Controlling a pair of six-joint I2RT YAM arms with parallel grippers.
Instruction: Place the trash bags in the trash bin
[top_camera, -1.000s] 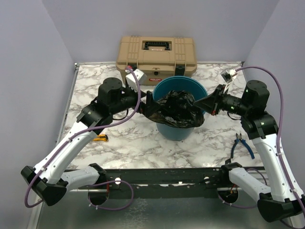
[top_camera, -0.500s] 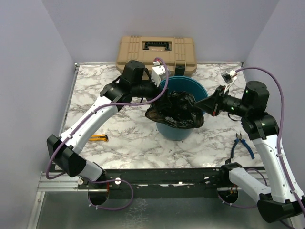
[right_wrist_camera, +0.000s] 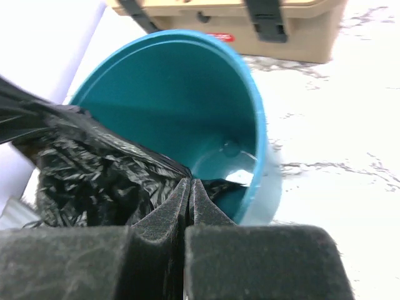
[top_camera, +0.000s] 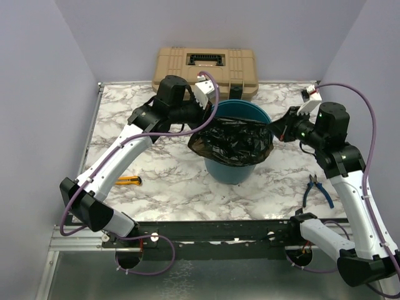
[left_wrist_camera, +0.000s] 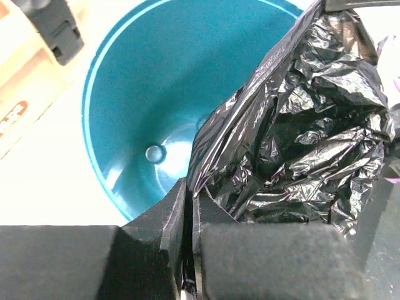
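A glossy, crinkled black trash bag (top_camera: 234, 142) is stretched across the front half of the round teal trash bin (top_camera: 236, 110) in the middle of the table. My left gripper (top_camera: 209, 120) is at the bin's left rim, shut on the bag's left edge (left_wrist_camera: 206, 169). My right gripper (top_camera: 275, 128) is at the bin's right rim, shut on the bag's right edge (right_wrist_camera: 159, 165). Both wrist views look down into the bin's bare teal inside (left_wrist_camera: 144, 94) (right_wrist_camera: 187, 94), with the bag bunched on one side.
A tan toolbox (top_camera: 205, 73) with black latches stands right behind the bin. A yellow utility knife (top_camera: 130, 180) lies on the marble table at the left. Blue-handled pliers (top_camera: 316, 189) lie at the right, near my right arm.
My left arm swung from the bin's left side up to its left rim, and its gripper closed on the bag's edge. The bag now spreads wider across the bin. The right gripper shifted slightly.
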